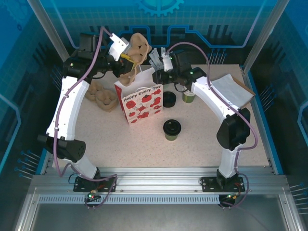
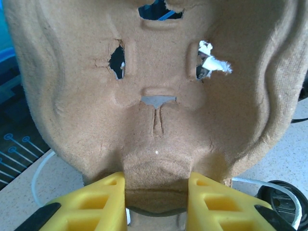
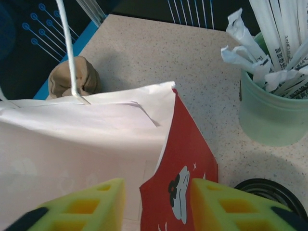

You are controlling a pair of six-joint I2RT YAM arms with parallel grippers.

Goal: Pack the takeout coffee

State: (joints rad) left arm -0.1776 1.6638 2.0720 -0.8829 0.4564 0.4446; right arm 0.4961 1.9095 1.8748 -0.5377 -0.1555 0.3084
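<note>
From above, my left gripper (image 1: 126, 56) held a brown pulp cup carrier (image 1: 137, 48) tilted over the open top of the red-and-white paper bag (image 1: 139, 101), and my right gripper (image 1: 155, 60) sat at the bag's far right rim. Only this view gave me the takeout coffee (image 1: 172, 129). It stood upright on the speckled table (image 1: 216, 144) with its black lid on, nearer the arm bases than the bag, to the bag's right and apart from both grippers. Just right of the bag lay a stack of black lids (image 1: 169, 99), then a pale green cup of straws (image 1: 188, 97). A second carrier (image 1: 102, 95) lay left of the bag and a flat pile of paper (image 1: 233, 90) sat far right. From my left wrist, the left gripper (image 2: 156, 195) had its yellow fingers clamped on the carrier's (image 2: 159, 96) lower edge. The fibrous, moulded surface had torn holes and blocked most of what lay behind it. From my right wrist, the right gripper (image 3: 156, 202) straddled the bag's (image 3: 96, 144) creased corner, with white lining on one side and a red printed panel on the other. I could not tell whether the fingers pinched it. A thin white handle (image 3: 70, 48) rose from the rim, with the second carrier (image 3: 74, 77) behind it, the translucent straw cup (image 3: 269, 115) to the right and the lids' black rim (image 3: 269, 190) below that.
</note>
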